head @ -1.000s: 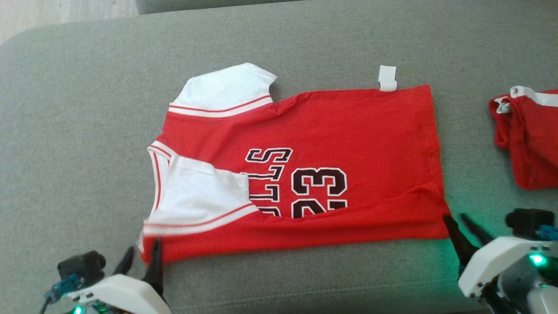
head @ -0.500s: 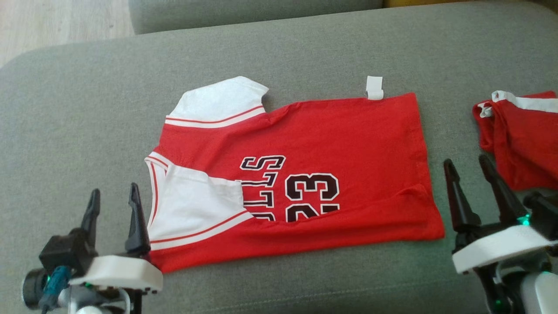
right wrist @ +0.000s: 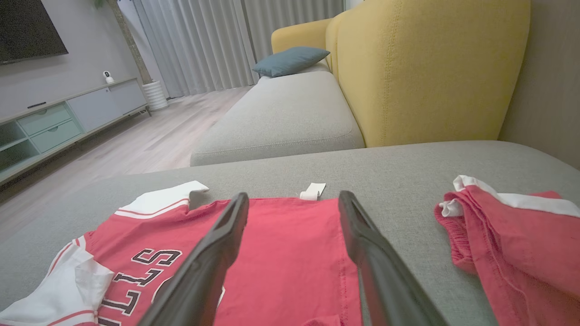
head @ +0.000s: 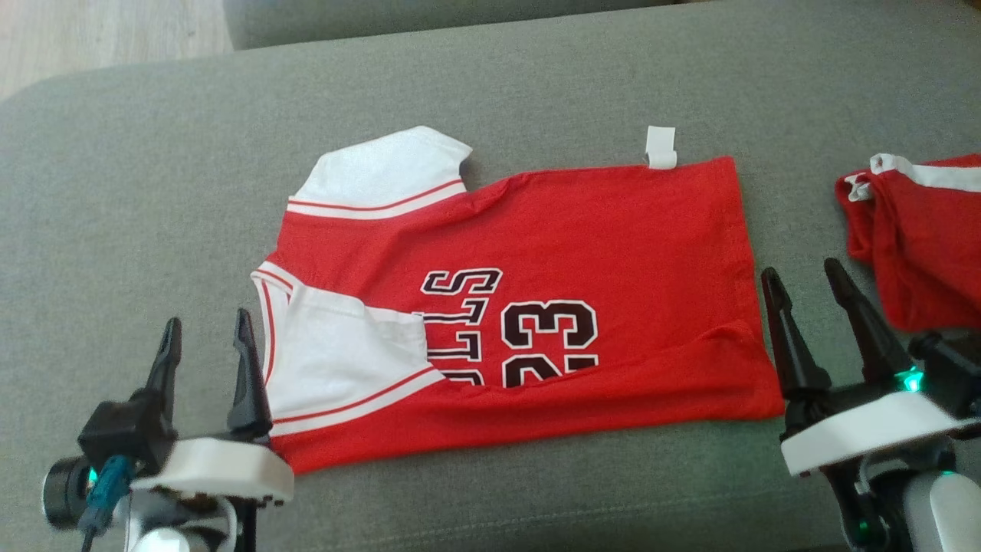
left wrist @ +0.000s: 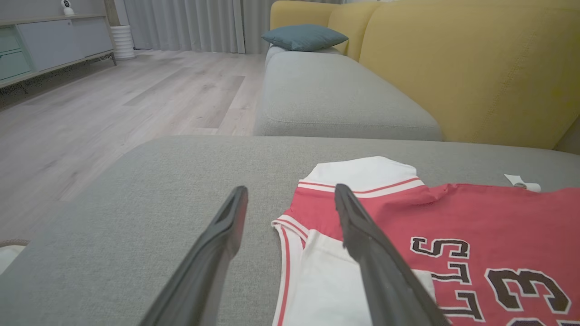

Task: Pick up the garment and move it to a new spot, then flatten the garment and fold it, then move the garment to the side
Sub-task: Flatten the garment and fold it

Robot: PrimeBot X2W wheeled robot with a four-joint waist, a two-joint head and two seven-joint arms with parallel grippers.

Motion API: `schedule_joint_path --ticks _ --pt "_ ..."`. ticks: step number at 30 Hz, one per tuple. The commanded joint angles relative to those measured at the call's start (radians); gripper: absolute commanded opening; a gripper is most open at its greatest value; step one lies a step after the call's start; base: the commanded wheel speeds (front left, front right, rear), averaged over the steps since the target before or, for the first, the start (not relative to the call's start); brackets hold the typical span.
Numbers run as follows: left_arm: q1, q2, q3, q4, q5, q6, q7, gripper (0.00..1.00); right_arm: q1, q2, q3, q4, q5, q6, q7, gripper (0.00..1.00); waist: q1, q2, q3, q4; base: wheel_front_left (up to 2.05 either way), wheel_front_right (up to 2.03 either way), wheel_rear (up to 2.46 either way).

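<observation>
Your left end effector (head: 208,318) has its two dark fingers spread apart with nothing between them. It sits at the near left of the scene, and its inner finger is just beside the striped collar edge of the garment (head: 598,230). From the left wrist, the gap between the fingers (left wrist: 231,217) shows bare grey cushion and that collar edge, while the other finger crosses in front of the white sleeve (left wrist: 335,271) folded over the chest; you cannot tell whether it touches the cloth. Your right end effector (head: 800,268) is also spread and empty, standing at the hem end just beside the garment's near right corner. From the right wrist, red fabric fills the space between its fingers and the hem line runs close under the outer one. The garment itself – a red jersey with black lettering and the number 23 (head: 548,326) – lies flat between the two end effectors on the grey cushion (head: 153,153), collar toward your left and hem toward your right. Its near long edge is folded up over the lower part of the print. The far white sleeve (head: 383,165) sticks out past the top edge, and a small white tag (head: 661,146) pokes out beyond the far hem corner. Further right, apart from the jersey, a second red piece (head: 927,253) with white trim lies bunched on the same cushion – beyond it rises the yellow sofa back (right wrist: 430,68).
</observation>
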Motion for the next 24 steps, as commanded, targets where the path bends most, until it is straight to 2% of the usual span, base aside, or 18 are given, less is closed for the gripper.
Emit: schedule_joint_path --ticks 1,5,9,15,24 --pt "-0.070 0.019 0.033 -0.030 0.009 -0.002 0.001 1.00 -0.051 -0.014 0.015 -0.039 -0.004 0.003 0.000 1.00 0.0000 -0.0001 0.011 0.000 0.00 0.00 0.00" --pt "-0.160 0.020 0.013 0.001 0.000 -0.039 0.010 1.00 -0.061 -0.011 0.004 -0.044 -0.004 0.003 0.002 1.00 0.0000 -0.0001 0.052 0.003 0.00 0.00 0.00" --pt "-0.333 0.018 -0.015 0.084 -0.018 -0.101 0.039 1.00 -0.081 -0.007 -0.002 -0.052 -0.002 0.003 0.007 1.00 0.0000 -0.0001 0.116 0.002 0.00 0.00 0.00" --pt "-0.640 0.012 -0.064 0.322 -0.019 -0.192 0.105 1.00 -0.123 -0.001 0.009 -0.046 0.007 0.003 -0.002 1.00 0.0000 -0.0001 0.213 -0.025 0.00 0.00 0.00" --pt "-0.949 -0.020 -0.108 0.747 -0.022 -0.270 0.178 1.00 -0.164 0.009 0.038 -0.009 0.021 0.003 -0.024 1.00 0.0000 -0.0001 0.297 -0.068 0.00 0.00 0.00"
